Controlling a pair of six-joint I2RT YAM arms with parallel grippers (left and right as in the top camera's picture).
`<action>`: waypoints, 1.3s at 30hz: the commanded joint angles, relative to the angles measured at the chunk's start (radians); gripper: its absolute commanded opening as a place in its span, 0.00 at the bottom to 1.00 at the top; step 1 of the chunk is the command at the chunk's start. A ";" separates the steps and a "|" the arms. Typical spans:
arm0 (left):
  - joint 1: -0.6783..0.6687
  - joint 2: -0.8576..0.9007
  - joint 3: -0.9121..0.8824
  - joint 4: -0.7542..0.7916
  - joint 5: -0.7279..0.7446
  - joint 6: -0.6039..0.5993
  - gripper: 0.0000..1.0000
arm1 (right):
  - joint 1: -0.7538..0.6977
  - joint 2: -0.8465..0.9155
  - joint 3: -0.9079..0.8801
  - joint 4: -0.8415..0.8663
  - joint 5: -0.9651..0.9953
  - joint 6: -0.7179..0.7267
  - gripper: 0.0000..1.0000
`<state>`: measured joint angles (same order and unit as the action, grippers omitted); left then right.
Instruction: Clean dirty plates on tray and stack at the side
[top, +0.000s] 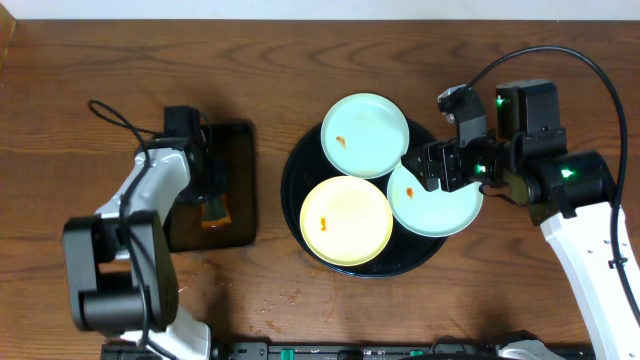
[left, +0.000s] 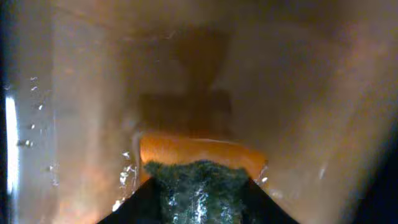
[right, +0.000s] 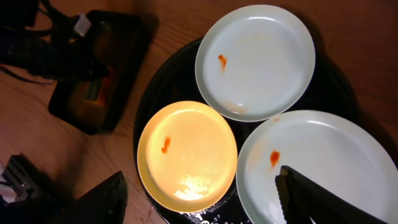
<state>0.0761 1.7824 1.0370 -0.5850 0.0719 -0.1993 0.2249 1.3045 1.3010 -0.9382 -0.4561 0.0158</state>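
Observation:
Three plates lie on the round black tray. A pale blue plate is at the back, a pale yellow plate at the front, and a second pale blue plate on the right. Each has a small orange stain. My right gripper is open and empty, above the right blue plate's inner edge. My left gripper is closing on a sponge with an orange body and green scouring face, down in the rectangular tray.
A smaller black rectangular tray lies left of the round tray, with the left arm over it. Small orange crumbs dot the wooden table in front of it. A cable loops at the left.

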 joint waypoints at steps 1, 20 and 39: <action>0.001 0.048 -0.019 -0.010 0.003 0.005 0.25 | 0.006 0.005 0.019 -0.012 -0.004 -0.002 0.74; 0.001 -0.200 0.043 -0.125 0.002 0.005 0.08 | 0.016 0.051 0.001 -0.031 0.063 0.058 0.63; 0.001 -0.093 -0.021 -0.068 0.003 0.004 0.46 | 0.076 0.171 -0.006 0.103 0.153 0.111 0.66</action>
<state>0.0761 1.6295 1.0435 -0.6533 0.0757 -0.2047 0.2897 1.4727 1.2984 -0.8585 -0.3328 0.0990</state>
